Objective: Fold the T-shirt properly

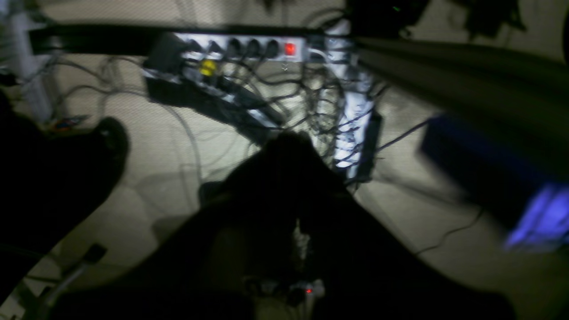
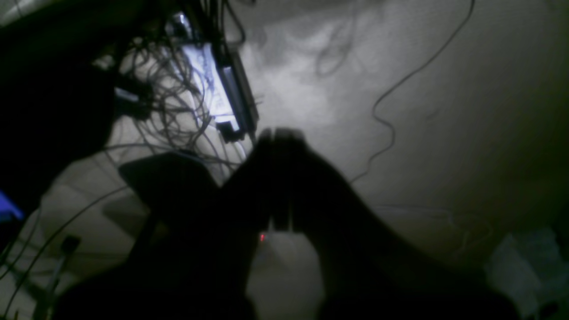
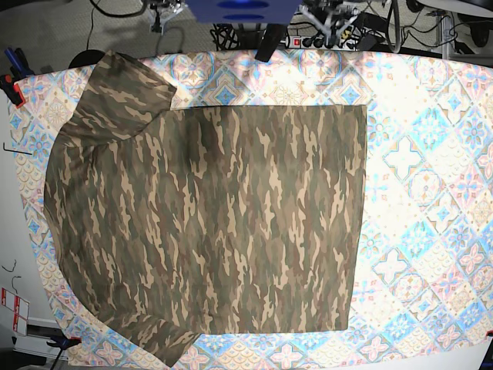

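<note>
While the T-shirt (image 3: 208, 223) lies spread flat on the tablecloth (image 3: 431, 193), unfolded, both arms hang off the table over the floor cables (image 1: 311, 102). Left gripper (image 1: 291, 146) and right gripper (image 2: 280, 135) are pinched together, holding nothing.

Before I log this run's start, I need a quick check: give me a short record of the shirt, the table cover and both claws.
shirt: camouflage T-shirt spread flat, not yet folded
sleeves: both on the base view's left
cover: tile-patterned tablecloth under the shirt
left claw: shut, empty, over floor cables
right claw: shut, empty, off the table
</note>
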